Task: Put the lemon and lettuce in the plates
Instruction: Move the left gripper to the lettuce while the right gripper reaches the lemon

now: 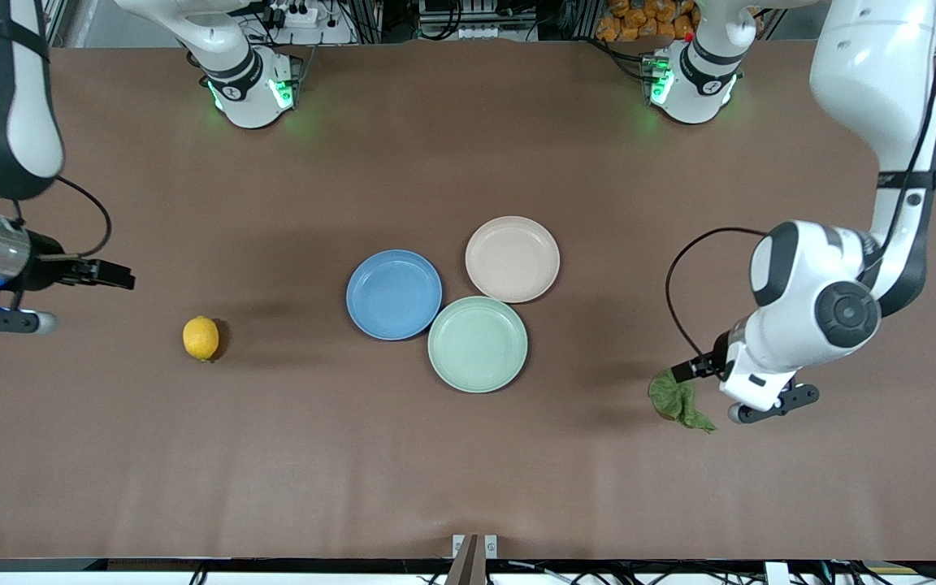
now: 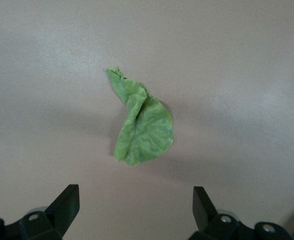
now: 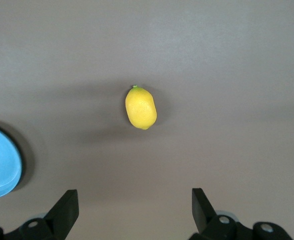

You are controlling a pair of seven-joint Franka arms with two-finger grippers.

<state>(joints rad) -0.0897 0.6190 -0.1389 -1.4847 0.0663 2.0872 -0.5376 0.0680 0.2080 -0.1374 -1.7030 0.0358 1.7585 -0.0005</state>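
The open left gripper (image 2: 132, 207) is held above the lettuce (image 2: 143, 125), apparently readied for grasping. The open right gripper (image 3: 132, 210) is poised likewise over the lemon (image 3: 141, 107).

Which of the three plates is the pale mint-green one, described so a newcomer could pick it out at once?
Start at the brown table and find the cluster of three round shallow plates at its middle. The pale mint-green plate is the one nearest the front camera, touching the round blue plate and the round beige-pink plate. Only its colour differs.
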